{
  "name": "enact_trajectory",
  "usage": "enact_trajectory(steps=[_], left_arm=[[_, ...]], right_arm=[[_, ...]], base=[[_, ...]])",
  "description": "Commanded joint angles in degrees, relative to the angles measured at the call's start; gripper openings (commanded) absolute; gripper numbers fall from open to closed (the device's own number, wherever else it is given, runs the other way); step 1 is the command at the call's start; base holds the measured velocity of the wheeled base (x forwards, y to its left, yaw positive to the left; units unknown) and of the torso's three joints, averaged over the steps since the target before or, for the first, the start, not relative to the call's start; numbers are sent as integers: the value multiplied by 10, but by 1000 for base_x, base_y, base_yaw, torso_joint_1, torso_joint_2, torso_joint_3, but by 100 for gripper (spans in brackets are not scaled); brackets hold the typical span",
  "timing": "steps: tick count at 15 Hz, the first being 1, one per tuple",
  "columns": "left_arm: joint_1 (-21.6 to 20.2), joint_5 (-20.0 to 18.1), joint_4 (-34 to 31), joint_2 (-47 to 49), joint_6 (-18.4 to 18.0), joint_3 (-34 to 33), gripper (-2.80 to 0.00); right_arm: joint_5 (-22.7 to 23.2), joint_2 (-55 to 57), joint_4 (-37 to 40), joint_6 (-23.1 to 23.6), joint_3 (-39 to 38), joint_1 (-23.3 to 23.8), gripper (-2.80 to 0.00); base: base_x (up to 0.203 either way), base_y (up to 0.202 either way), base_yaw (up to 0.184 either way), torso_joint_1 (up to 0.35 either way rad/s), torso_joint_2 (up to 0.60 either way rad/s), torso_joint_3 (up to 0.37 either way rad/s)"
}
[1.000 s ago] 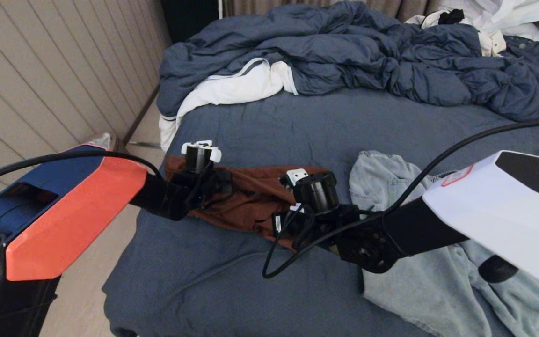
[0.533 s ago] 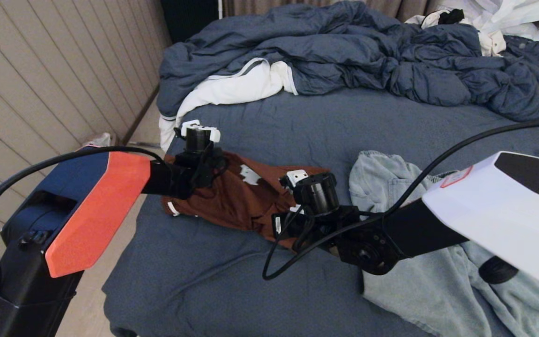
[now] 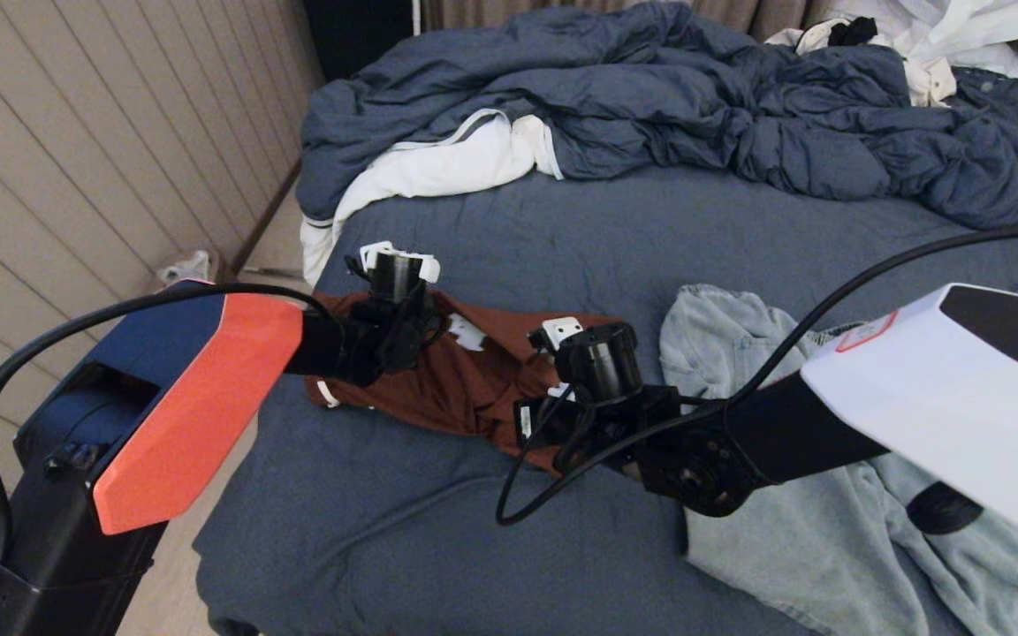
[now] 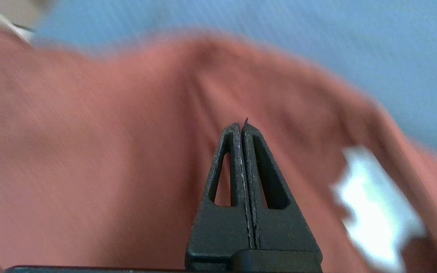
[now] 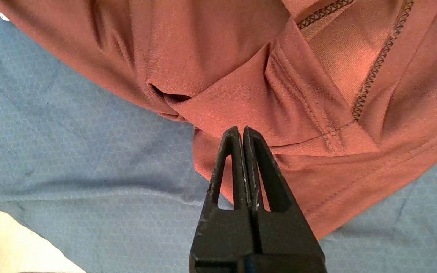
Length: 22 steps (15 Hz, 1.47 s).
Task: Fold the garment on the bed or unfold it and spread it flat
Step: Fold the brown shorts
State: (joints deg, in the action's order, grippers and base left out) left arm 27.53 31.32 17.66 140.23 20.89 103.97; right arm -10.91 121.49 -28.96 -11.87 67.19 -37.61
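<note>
Head view: rust-brown garment point(image 3: 456, 380) bunched, creased, white patch showing, near bed's point(image 3: 562, 238) left edge. Left hand point(image 4: 242, 127) clenched over it; right hand point(image 5: 243, 132) clenched at its hem.

The bed point(image 3: 562, 230) is carrying a blue sheet over its whole top. A rumpled blue duvet point(image 3: 695, 106) with white lining is lying heaped along the far side. A rust-brown garment point(image 3: 465, 380) is lying bunched near the left edge, and a pale denim garment point(image 3: 827, 521) is sprawling just beside it on the right.
</note>
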Motion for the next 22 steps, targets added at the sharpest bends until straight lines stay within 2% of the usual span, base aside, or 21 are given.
enact_trajectory(steps=[1,2,6,8,12,15,17,22], left_arm=[[13,-13,0,-31,0,-43,-280],[19,-23,-1,-50,0,-61,0],[39,-37,-1,-136,2,-111,0],[41,-43,1,-192,4,-163,0],[22,-52,31,-299,15,-386,0],[0,-77,132,-350,45,-540,0],[-8,-90,185,-354,55,-579,0],[-20,-108,220,-353,63,-609,0]], right_arm=[[-1,-8,1,1,1,1,-280],[-1,-9,1,0,1,1,-280],[-1,-10,0,-1,6,9,-280],[-4,-7,-1,-1,10,8,-280],[-31,4,0,0,43,9,-280],[-37,33,5,3,73,9,-280],[-45,68,8,5,100,13,-280],[-69,129,10,6,148,16,-280]], base=[[0,0,0,0,0,0],[0,0,0,0,0,0],[0,0,0,0,0,0],[0,0,0,0,0,0],[0,0,0,0,0,0],[0,0,0,0,0,0],[0,0,0,0,0,0],[0,0,0,0,0,0]])
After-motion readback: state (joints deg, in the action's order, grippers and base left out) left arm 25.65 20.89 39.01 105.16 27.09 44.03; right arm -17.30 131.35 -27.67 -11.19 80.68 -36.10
